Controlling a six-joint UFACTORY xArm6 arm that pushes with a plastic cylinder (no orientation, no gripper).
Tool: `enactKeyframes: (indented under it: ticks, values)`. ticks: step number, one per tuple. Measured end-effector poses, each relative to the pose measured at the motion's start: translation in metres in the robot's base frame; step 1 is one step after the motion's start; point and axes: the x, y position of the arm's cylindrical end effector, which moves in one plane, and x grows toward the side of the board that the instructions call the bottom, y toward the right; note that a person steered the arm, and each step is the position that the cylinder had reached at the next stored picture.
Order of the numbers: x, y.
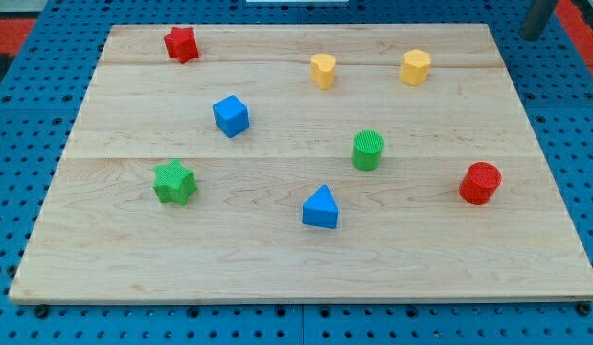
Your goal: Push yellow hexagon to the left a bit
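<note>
The yellow hexagon [416, 67] stands near the top of the wooden board [277, 259], right of centre. A second yellow block [323, 71], possibly heart-shaped, stands to its left at about the same height in the view. My rod enters at the view's top right corner, and my tip [533, 35] is just past the board's top right corner, over the blue pegboard. It is well to the right of the yellow hexagon and a little above it, touching no block.
A red star [181, 43] is at the top left and a blue cube [231, 115] below it. A green star [174, 182] is at the left, a blue triangle [321, 208] at bottom centre, a green cylinder [368, 149] in the middle and a red cylinder [480, 183] at the right.
</note>
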Motion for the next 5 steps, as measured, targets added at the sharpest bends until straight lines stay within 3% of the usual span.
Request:
enactKeyframes:
  ticks: [1, 4, 5]
  values:
    - [0.044, -0.038]
    - [0.049, -0.193]
    - [0.067, -0.161]
